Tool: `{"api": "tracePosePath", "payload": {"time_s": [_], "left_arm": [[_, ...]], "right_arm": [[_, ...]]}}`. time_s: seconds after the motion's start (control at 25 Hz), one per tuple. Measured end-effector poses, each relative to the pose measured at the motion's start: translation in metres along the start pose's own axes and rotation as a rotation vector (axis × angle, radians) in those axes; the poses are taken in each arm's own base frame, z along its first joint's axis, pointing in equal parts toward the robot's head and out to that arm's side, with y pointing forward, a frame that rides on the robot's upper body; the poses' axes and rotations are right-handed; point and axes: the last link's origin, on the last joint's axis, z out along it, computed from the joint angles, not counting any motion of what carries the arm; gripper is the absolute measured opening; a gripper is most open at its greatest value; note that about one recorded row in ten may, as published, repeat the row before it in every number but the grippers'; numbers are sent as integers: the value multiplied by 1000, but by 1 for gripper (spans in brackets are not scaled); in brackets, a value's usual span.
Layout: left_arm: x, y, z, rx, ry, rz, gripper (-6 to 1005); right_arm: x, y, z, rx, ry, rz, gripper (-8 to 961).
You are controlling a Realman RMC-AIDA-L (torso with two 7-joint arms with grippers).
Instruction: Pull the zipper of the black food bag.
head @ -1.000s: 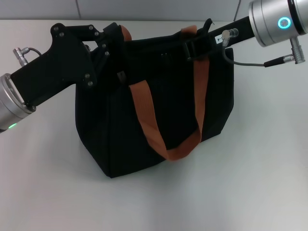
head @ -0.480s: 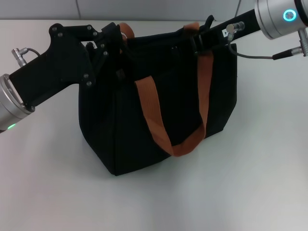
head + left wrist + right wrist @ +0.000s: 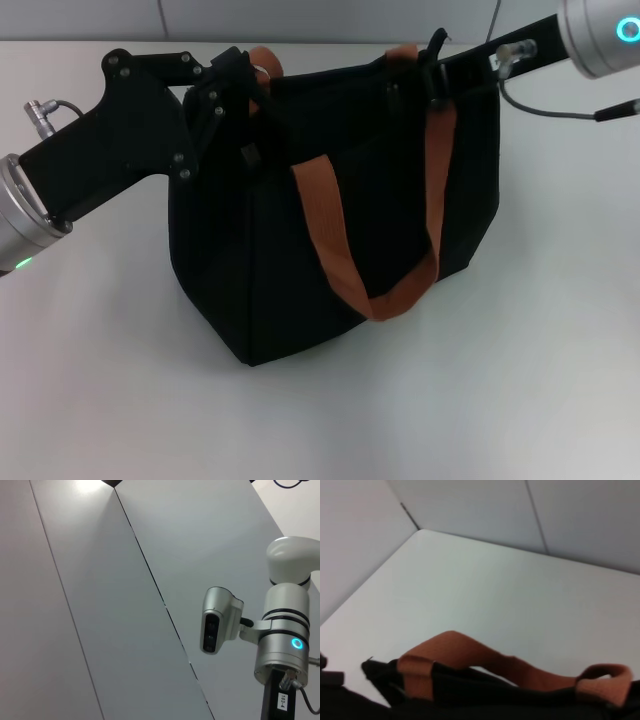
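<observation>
The black food bag (image 3: 300,230) stands in the middle of the white table, with a rust-orange strap handle (image 3: 325,235) hanging down its front. My left gripper (image 3: 240,85) is shut on the bag's top left corner. My right gripper (image 3: 437,78) is closed at the top edge near the bag's right end, on the zipper track. The zipper pull is hidden between its fingers. The right wrist view shows the bag's black top edge (image 3: 485,697) and an orange handle (image 3: 470,652) lying over it. The left wrist view shows no bag.
The white table (image 3: 520,380) runs around the bag on all sides. A grey panelled wall (image 3: 300,18) stands behind it. A grey cable (image 3: 560,110) hangs from my right wrist. In the left wrist view my right arm (image 3: 282,645) stands against the wall.
My right gripper has moved right along the bag's top edge. The bag's right side and hanging strap shifted right with it. My left gripper has stayed in place.
</observation>
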Motion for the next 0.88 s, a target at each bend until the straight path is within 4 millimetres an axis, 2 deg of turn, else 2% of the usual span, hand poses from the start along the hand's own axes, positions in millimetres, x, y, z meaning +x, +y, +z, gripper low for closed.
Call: {"api": "tracePosePath", "payload": {"time_s": [0.48, 0.8, 0.88], "left_arm": [[0, 0, -2, 9, 0, 1, 80], [0, 0, -3, 9, 0, 1, 81], [0, 0, -3, 9, -1, 2, 81]], "right_arm": [[8, -9, -18, 64, -56, 39, 0], [10, -10, -21, 54, -74, 52, 1], [9, -11, -29, 23, -129, 62, 1]]}}
